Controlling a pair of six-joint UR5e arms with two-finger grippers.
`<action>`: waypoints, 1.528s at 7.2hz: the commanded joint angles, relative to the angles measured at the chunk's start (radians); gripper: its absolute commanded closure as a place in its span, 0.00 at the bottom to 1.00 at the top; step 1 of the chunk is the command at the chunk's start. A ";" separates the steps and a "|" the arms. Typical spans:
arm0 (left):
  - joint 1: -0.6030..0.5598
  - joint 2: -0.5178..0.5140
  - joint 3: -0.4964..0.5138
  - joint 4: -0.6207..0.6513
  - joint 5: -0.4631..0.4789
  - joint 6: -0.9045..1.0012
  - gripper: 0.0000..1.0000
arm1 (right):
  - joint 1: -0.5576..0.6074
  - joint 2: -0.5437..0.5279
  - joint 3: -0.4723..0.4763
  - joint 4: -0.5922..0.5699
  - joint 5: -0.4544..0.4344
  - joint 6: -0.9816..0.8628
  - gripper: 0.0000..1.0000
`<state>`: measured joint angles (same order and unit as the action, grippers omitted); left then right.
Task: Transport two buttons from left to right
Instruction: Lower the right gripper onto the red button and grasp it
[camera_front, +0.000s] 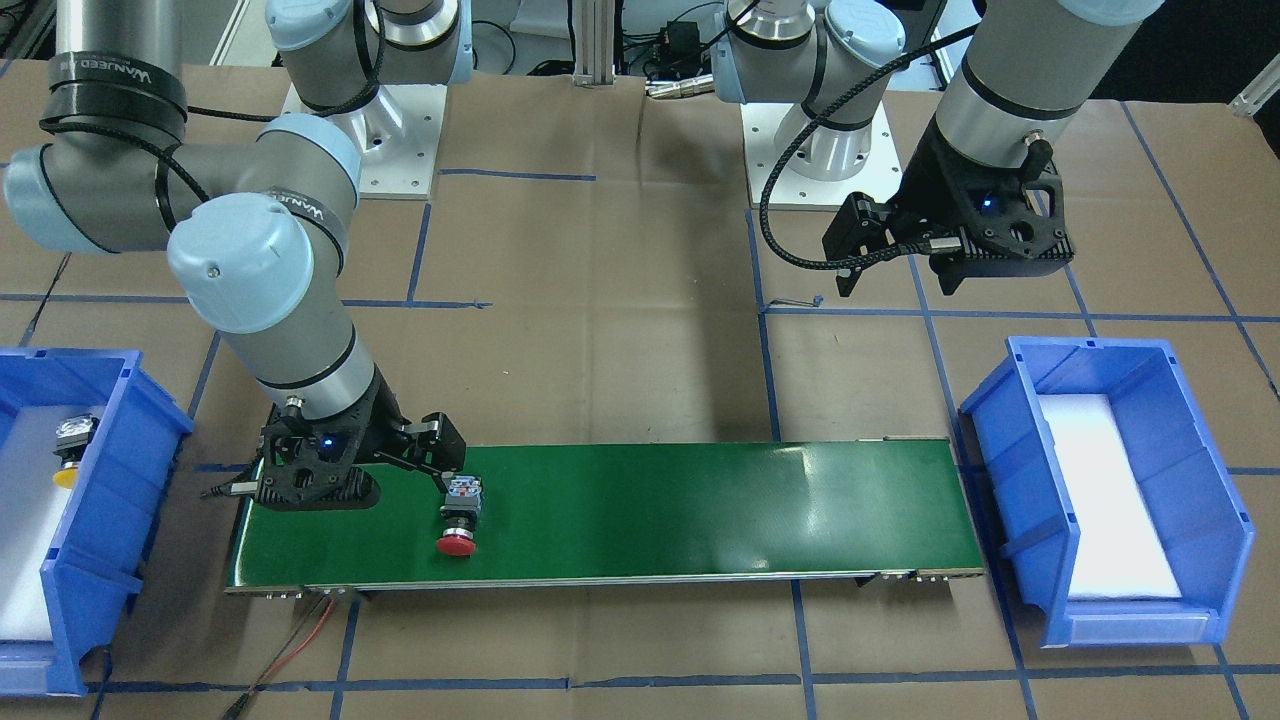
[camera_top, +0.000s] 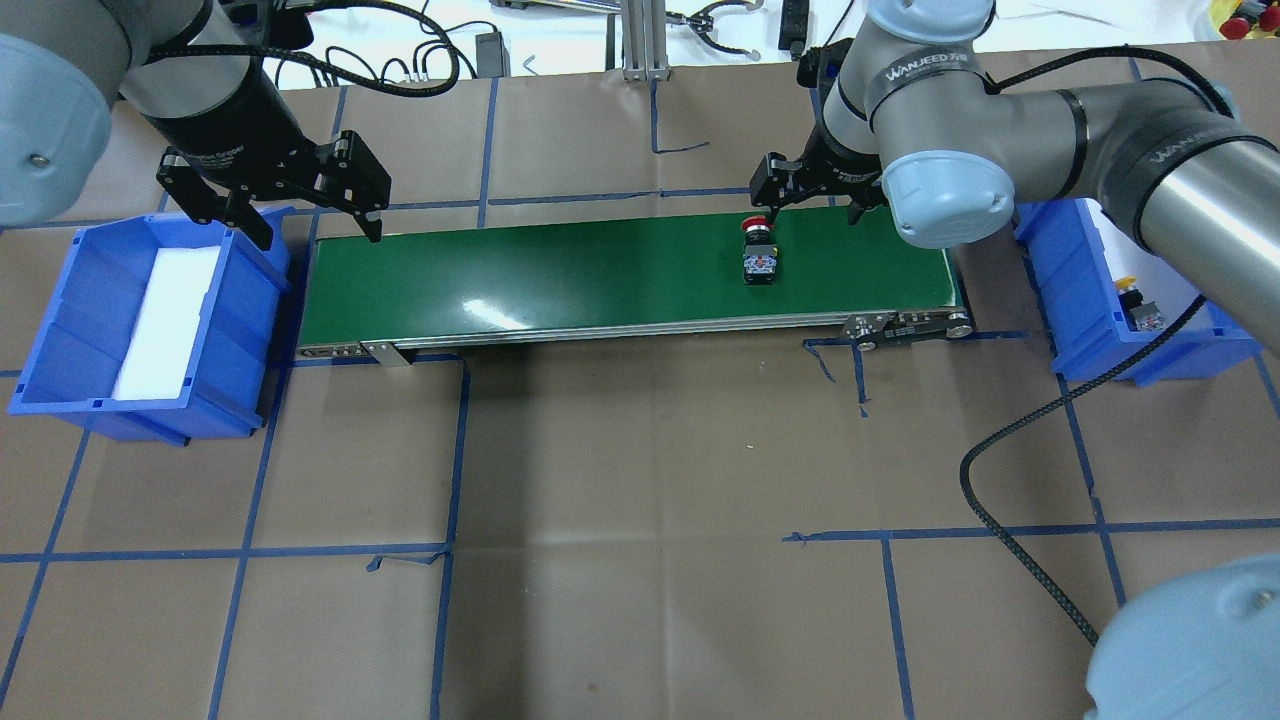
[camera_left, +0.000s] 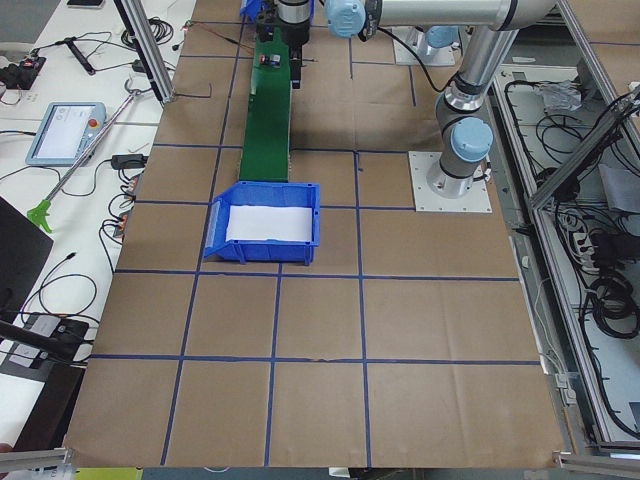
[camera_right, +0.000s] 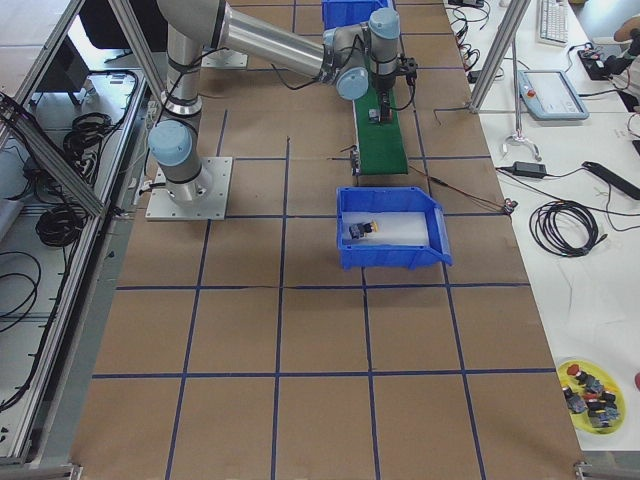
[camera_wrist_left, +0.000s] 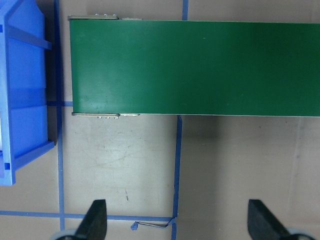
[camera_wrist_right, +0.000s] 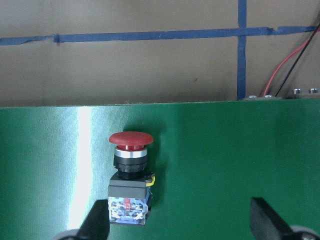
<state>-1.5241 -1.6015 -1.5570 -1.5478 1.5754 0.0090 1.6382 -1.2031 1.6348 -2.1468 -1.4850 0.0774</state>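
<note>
Where the green belt (camera_top: 560, 270) nears its end on the robot's right, the red button (camera_wrist_right: 129, 180) lies on its side. Its mushroom cap points away from the robot, with a silver ring and a black collar behind it, then a blocky grey body with a clear, bluish back end. The yellow button (camera_front: 72, 448) lies in the blue bin (camera_front: 110, 520) on the robot's right, on white padding, with its cap towards the operators' side.

The right gripper (camera_wrist_right: 182, 222) hangs low over the belt with its fingers spread wide, holding nothing. In the wrist view the red button sits off-centre, its body just beside one finger (camera_wrist_right: 97, 222). From the front camera that finger seems to stand right over the grey body, but whether it touches is hard to tell. The right arm reaches in bent at the elbow, its wrist pointing down at the belt.

The left gripper (camera_top: 308, 222) is also spread wide and holds nothing. It hovers higher, over the paper on the robot's side of the belt's other end, next to the second blue bin (camera_top: 60, 330), which has a white pad (camera_top: 165, 320) in it. Its wrist camera looks straight down on the belt end, the bin's wall and the brown paper.

Blue tape lines cross the paper-covered table (camera_top: 640, 500). Red and black wires (camera_wrist_right: 287, 65) run off the belt frame at the corner near the red button.
</note>
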 joint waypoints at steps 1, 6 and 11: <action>-0.001 0.000 0.000 0.000 0.000 0.000 0.00 | 0.003 0.039 -0.007 -0.001 -0.006 0.005 0.01; 0.001 -0.002 0.002 0.000 -0.002 0.000 0.00 | 0.003 0.120 -0.029 -0.028 -0.006 0.005 0.04; -0.001 0.000 0.000 0.000 -0.002 0.000 0.00 | -0.003 0.111 -0.035 0.077 -0.069 -0.008 0.97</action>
<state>-1.5235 -1.6028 -1.5569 -1.5478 1.5751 0.0092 1.6381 -1.0810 1.6039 -2.1275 -1.5440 0.0713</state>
